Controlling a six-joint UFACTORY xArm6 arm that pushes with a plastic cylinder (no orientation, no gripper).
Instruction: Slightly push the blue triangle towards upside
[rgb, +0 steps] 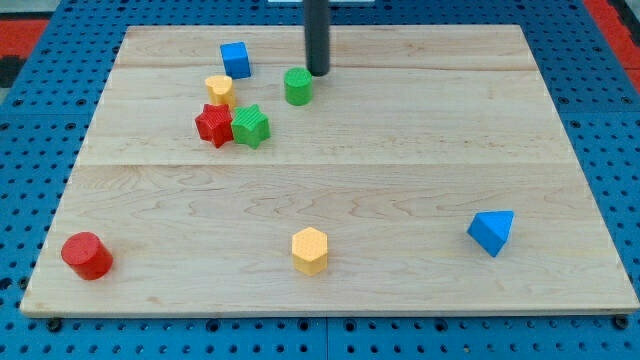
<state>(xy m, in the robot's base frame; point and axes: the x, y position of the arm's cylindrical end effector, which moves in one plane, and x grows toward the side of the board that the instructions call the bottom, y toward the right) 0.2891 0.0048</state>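
Blue triangle (492, 232) lies near the view's bottom right on the wooden board (400, 150), well apart from every other block. Along the same near band sit a yellow hexagonal block (310, 250) at centre and a red cylinder (87, 255) at the view's left. Farther up, a red star (213, 124) touches a green star (251, 126); behind them stand a yellow block (219, 89), its shape hard to make out, a green cylinder (297, 87) and a blue cube (235, 59). My tip (317, 73), a bare rod with nothing to open or close, stands just beside the green cylinder on its right. Judged from this layout, the push is not yet begun: the tip must first travel to below the triangle.
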